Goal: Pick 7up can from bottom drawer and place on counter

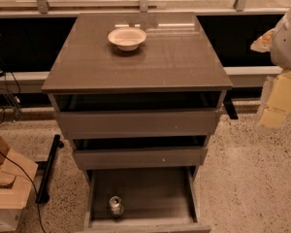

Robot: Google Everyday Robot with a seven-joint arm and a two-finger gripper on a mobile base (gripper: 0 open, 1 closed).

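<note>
A grey-brown cabinet stands on speckled floor with its bottom drawer (153, 191) pulled open. The 7up can (116, 206) stands upright in that drawer's front left corner, shiny pull-tab top facing up; any lettering on its side is too small to read. On the glossy counter (150, 64) above sits a cream-white bowl (127, 38), near the back edge. The robot's gripper (275, 109) hangs at the far right, level with the top drawer, well apart from the can and holding nothing visible; it is open.
</note>
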